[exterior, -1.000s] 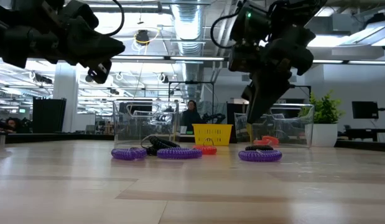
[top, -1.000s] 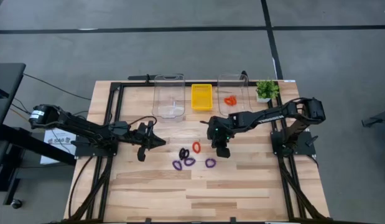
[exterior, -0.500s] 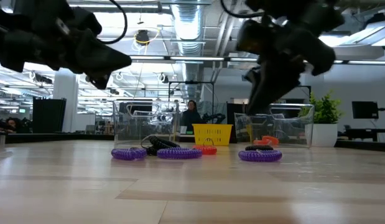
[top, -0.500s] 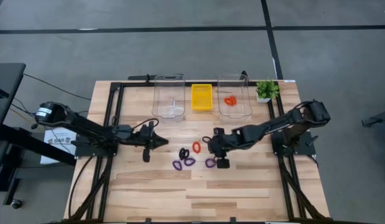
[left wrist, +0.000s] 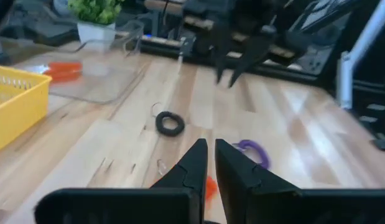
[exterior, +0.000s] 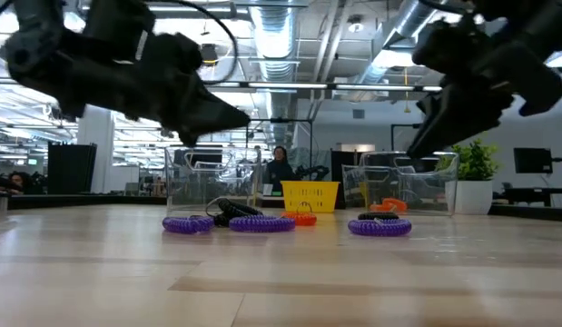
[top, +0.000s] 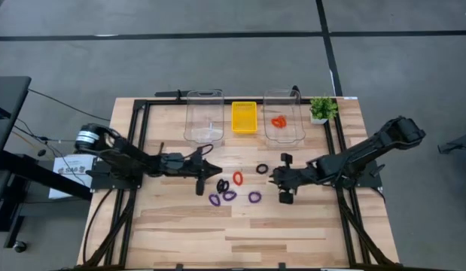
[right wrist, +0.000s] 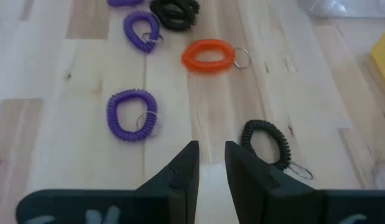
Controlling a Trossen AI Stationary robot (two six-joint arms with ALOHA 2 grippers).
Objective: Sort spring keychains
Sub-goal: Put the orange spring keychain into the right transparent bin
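Several spring keychains lie flat on the wooden table: a black one [top: 261, 169], an orange one [top: 238, 178], another black [top: 222, 184], and purple ones [top: 214, 200] [top: 229, 196] [top: 254, 197]. An orange one [top: 278, 121] lies in the right clear bin [top: 296, 132]. My left gripper [top: 215, 170] hovers shut, nearly level, just left of the cluster. My right gripper [top: 272, 178] hovers right of the cluster, tilted down, its fingers a narrow gap apart with nothing between them. In the right wrist view the black keychain [right wrist: 267, 143] and a purple one [right wrist: 131, 114] lie just beyond the fingertips [right wrist: 211, 163].
At the far edge stand a left clear bin [top: 193, 136], a yellow tray [top: 244, 129] and a small potted plant [top: 321, 109]. Bare wood stretches along the near half of the table. A person shows in the room beyond, in the low view.
My left gripper has gone toward the table's right and a little down, up to the left side of the keychain cluster. My right gripper has drawn back toward the table's right edge and tipped, uncovering the black keychain. The keychains have stayed where they were.
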